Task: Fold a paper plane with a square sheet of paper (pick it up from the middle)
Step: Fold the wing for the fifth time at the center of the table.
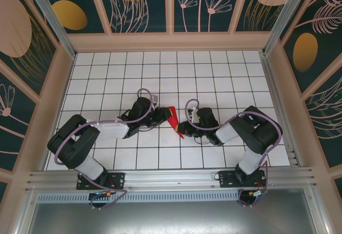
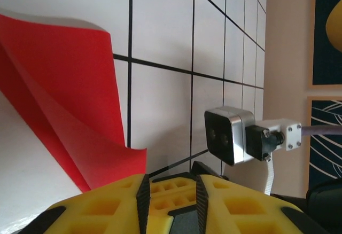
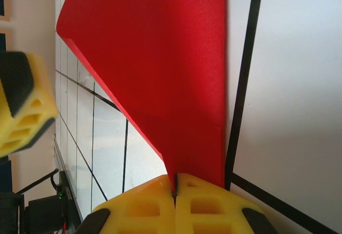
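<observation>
paper plane [image 3: 160, 57] pinched by the closed right gripper [image 3: 175, 191], left gripper [image 2: 171, 186] just beside it, state unclear

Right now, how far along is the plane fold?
Started, not finished. Done: the red paper is already folded to a narrow wedge with layered flaps. In hand: the right pincer is shut on its narrow end, and the left pincer stands open beside a loosely curling part of it. Left: that curl needs flattening, and no sharp-nosed dart with a centre crease is visible yet.
</observation>
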